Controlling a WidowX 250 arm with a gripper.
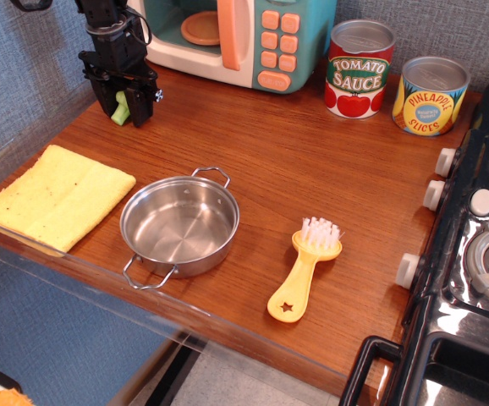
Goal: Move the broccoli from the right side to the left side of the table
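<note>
My black gripper (123, 110) hangs over the back left of the reddish-brown wooden table (312, 161), just in front of the toy microwave. It is shut on the broccoli (122, 109), of which only a pale green piece shows between the fingers. The gripper's tips are at or just above the tabletop; I cannot tell whether the broccoli touches it.
A yellow cloth (54, 196) lies at the front left. A steel pot (179, 225) stands at the front middle, with a yellow brush (304, 269) to its right. A toy microwave (236, 38), tomato sauce can (359, 68) and pineapple can (430, 95) line the back. A black stove (473, 254) fills the right.
</note>
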